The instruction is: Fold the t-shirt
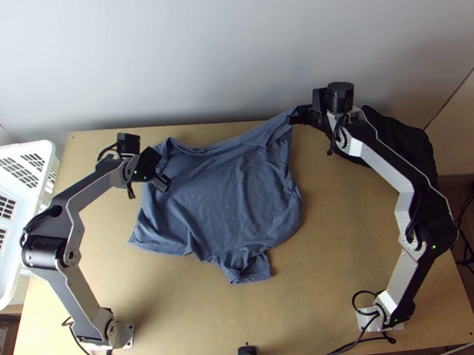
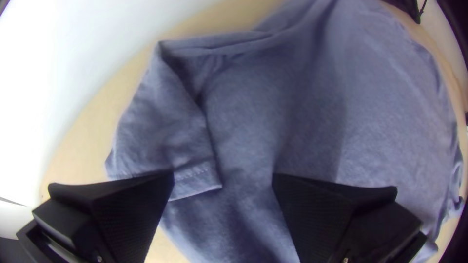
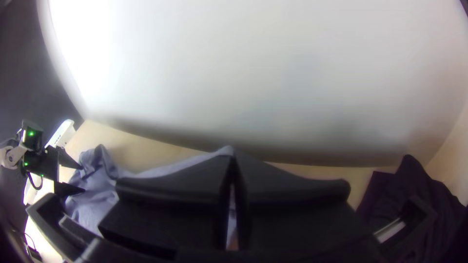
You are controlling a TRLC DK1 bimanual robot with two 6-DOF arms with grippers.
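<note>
The blue t-shirt lies spread and wrinkled on the table, its upper right corner drawn out to my right gripper. One sleeve is bunched at its near edge. My left gripper is over the shirt's upper left part. In the left wrist view, the left gripper stands open, with the folded-over sleeve of the shirt partly under one finger. In the right wrist view, my right gripper is shut on a corner of the shirt, which hangs between its fingers.
A white basket stands at the table's left edge. A dark cloth lies at the back right, beneath the right arm. Behind the table's far edge rises a pale wall. Bare wood lies right of the shirt.
</note>
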